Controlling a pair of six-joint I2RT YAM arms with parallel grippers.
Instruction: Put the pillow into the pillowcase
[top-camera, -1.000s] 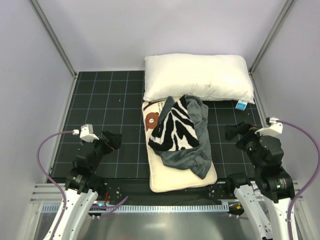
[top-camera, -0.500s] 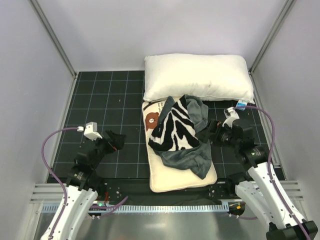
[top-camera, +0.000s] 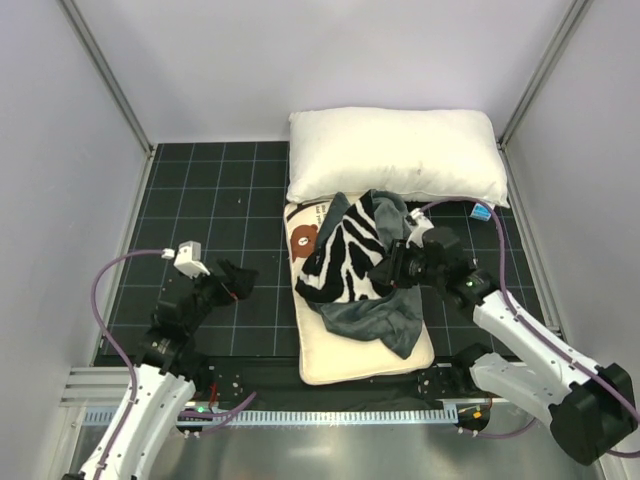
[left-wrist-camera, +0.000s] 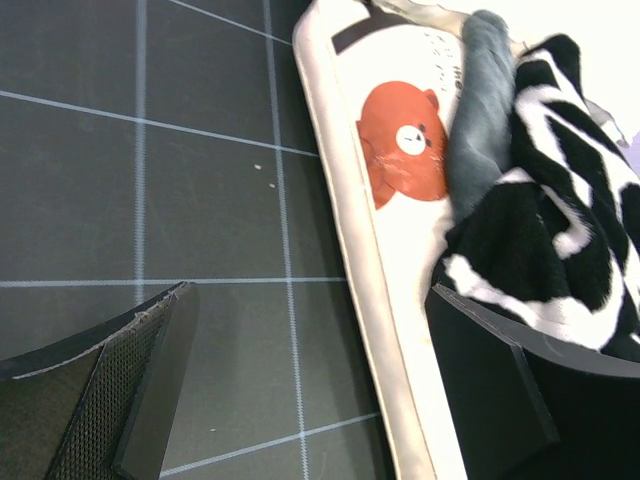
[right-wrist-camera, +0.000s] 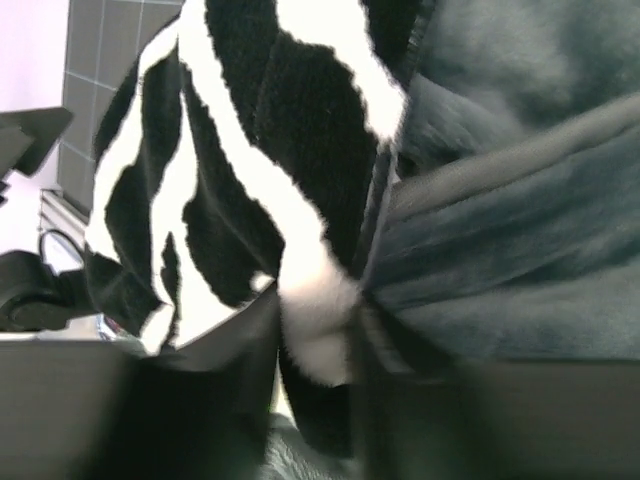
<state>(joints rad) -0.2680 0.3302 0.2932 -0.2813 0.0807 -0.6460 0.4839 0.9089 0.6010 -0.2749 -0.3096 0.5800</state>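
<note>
The pillow (top-camera: 345, 360) lies flat on the black gridded counter (top-camera: 220, 200), one short end toward the arms, and that near end is bare cream. It is not inside anything.

Left of the pillow and apart from it, the left claw (top-camera: 235, 283) hangs over the counter. Its fingers (left-wrist-camera: 150, 390) are spread wide with nothing between them, and its wrist view looks along the pillow's left edge.

The right claw (top-camera: 388, 272) reaches in from the pillow's right side and sits over its middle. Its fingers (right-wrist-camera: 200, 410) are pinched on a fold of the pillowcase (top-camera: 355, 255), just where a white stripe meets the grey side.

The pillowcase lies bunched on top of the pillow and covers its middle and far right. The zebra face is up toward the pillow's left. The grey fabric falls toward the pillow's right edge and near end.

At the pillow's far left corner the brown bear face (top-camera: 305, 238) is uncovered, with small dark text beside it.

A puffy white pillow (top-camera: 400, 155) lies crosswise at the pillow's far end and meets it. A small blue and white item (top-camera: 483, 210) sits off the pillow's far right corner.
</note>
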